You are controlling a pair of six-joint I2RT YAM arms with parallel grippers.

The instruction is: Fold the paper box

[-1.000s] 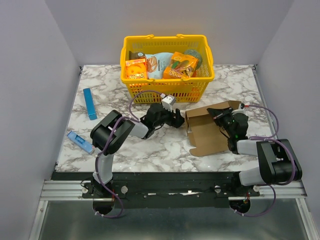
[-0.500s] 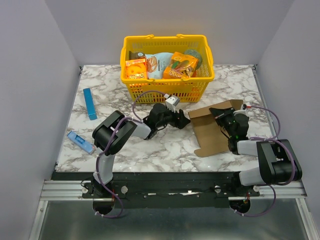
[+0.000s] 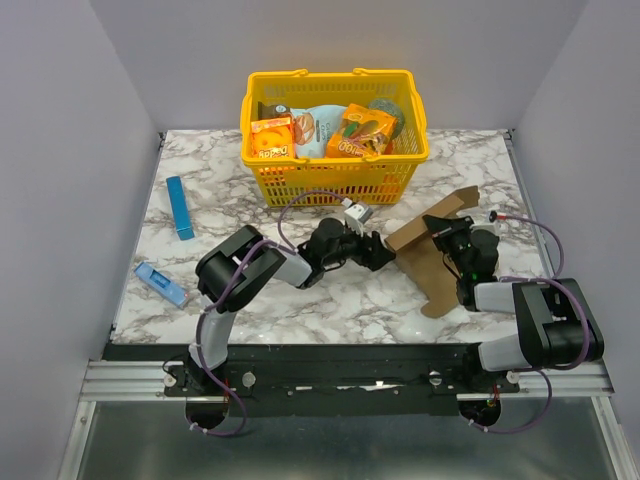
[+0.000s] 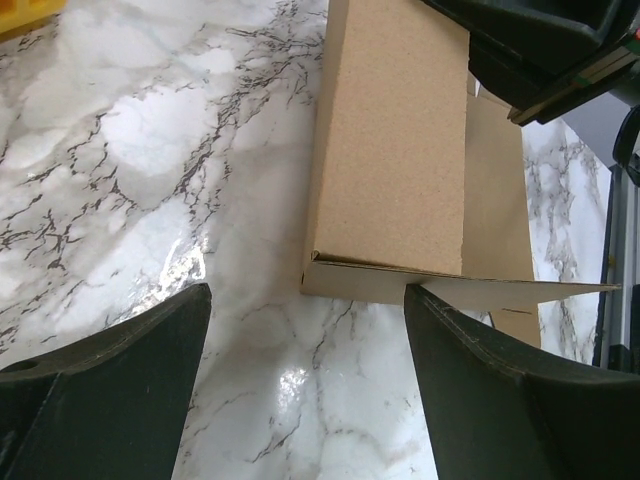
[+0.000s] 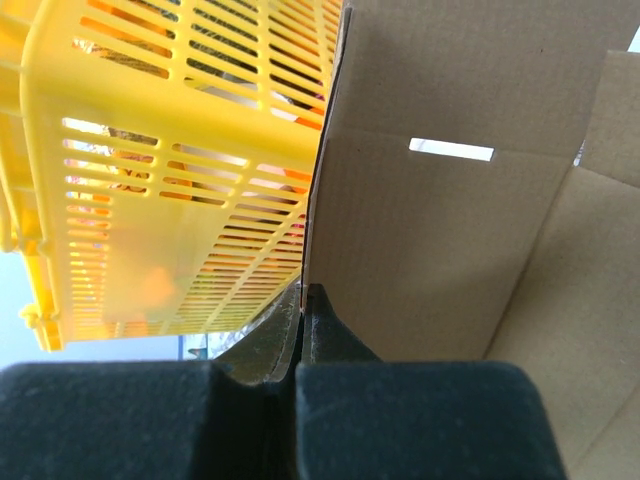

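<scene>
Yellow basket (image 3: 330, 182), far centre of the marble table (image 3: 470, 160), holds orange snack boxes (image 3: 271, 138) with a pale packet (image 3: 318, 128) between them. Paper box (image 3: 430, 265) sits right of centre, partly raised, between the grippers. Left gripper (image 3: 383, 252): fingers apart, the box's near corner just ahead of them. Right gripper (image 3: 440, 232): fingers pressed together on a panel edge. Only the right wrist view shows a narrow slot (image 5: 451, 150) in that panel. Only the overhead view shows the slim blue box (image 3: 180, 207) at far left.

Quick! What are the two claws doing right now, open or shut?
Left claw: open, holding nothing, its fingers spread in front of the paper box.
Right claw: shut, pinching an edge of the paper box.
</scene>
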